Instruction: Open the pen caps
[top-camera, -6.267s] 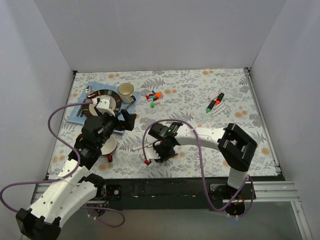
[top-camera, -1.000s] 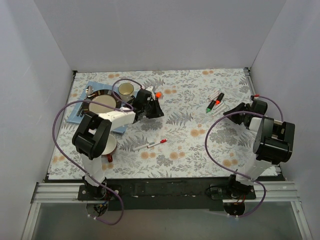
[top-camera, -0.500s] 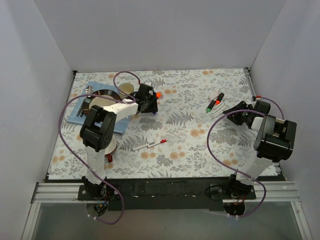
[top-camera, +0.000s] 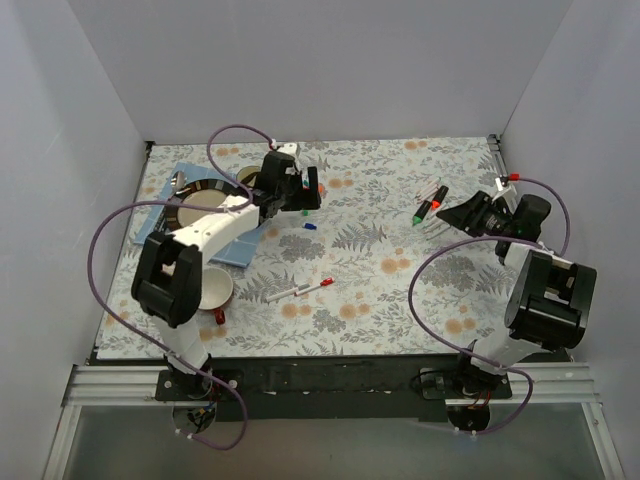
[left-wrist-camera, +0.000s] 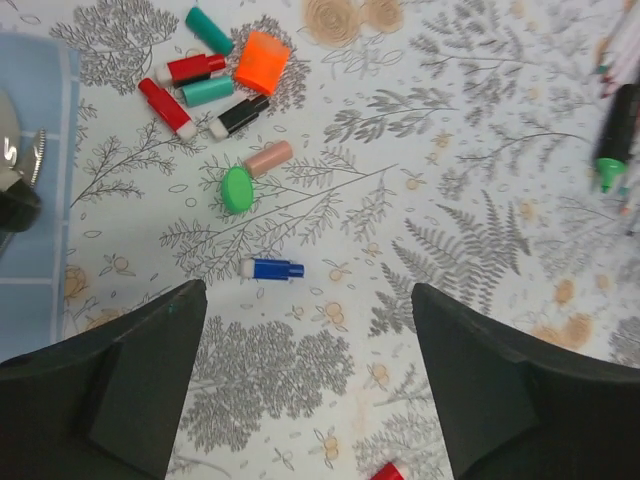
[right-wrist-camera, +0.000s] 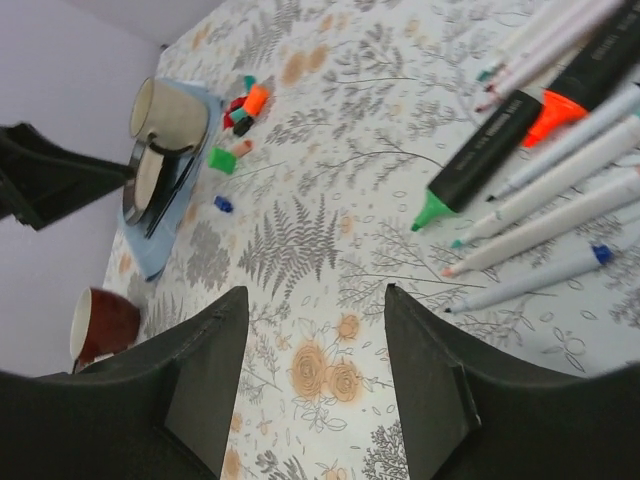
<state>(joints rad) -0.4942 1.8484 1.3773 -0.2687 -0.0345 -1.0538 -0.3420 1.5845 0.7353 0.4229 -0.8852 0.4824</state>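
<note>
Both hands now stand wide and hold nothing above the floral tabletop (top-camera: 380, 300).

The left hand (left-wrist-camera: 308, 295), nearly closed a few seconds ago, has spread wide and hangs over the loose pen caps (left-wrist-camera: 225, 75) heaped near the mug (top-camera: 250, 180). The right hand (right-wrist-camera: 315, 300) has widened too, just short of the uncapped pens (right-wrist-camera: 540, 200) at the right. A capped white pen (top-camera: 300, 291) lies mid-tabletop as before. One blue cap (left-wrist-camera: 272, 268) lies apart from the heap.
</note>
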